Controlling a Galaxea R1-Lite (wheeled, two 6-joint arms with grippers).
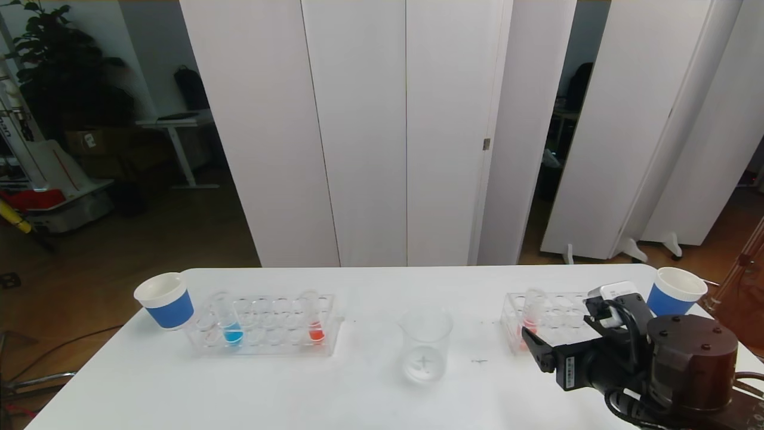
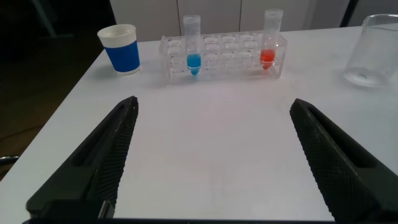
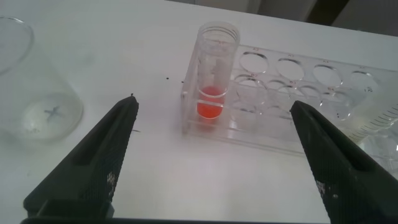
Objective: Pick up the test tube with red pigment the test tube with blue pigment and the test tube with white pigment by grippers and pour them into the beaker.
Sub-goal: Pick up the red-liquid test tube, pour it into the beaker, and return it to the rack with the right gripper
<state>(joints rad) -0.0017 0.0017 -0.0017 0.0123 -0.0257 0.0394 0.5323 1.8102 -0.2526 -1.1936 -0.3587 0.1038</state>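
1. A blue-and-white paper cup [image 1: 165, 300] stands at the far left of the white counter [image 1: 358, 382], just beside the left end of a clear rack [image 1: 265, 325].
2. The left rack holds two upright tubes. The test tube with blue pigment [image 1: 230, 322] sits toward the rack's left end; a tube with orange-red liquid [image 1: 313, 319] sits toward its right end. Empty wells lie between them.
3. The left gripper [image 2: 211, 162] appears only in its own wrist view. It hovers over bare counter, short of the left rack. Its jaws stand wide open and hold nothing.
4. The beaker [image 1: 425, 345] stands upright near the counter's centre, between the two racks and well apart from both. It is clear glass, with only a faint trace at its bottom.
5. A second clear rack [image 1: 546, 322] lies on the right side of the counter. A second tube with orange-red liquid [image 1: 531, 313] stands upright at its left end.
6. The test tube with white pigment [image 3: 373, 121] shows at the edge of the right wrist view, by the far end of this rack; its exact seat cannot be told.
7. The right gripper [image 3: 214, 155] hangs just in front of the right rack, facing the orange-red tube. Its jaws are spread wide and touch nothing.
8. A second paper cup [image 1: 674, 292] stands at the counter's far right corner.
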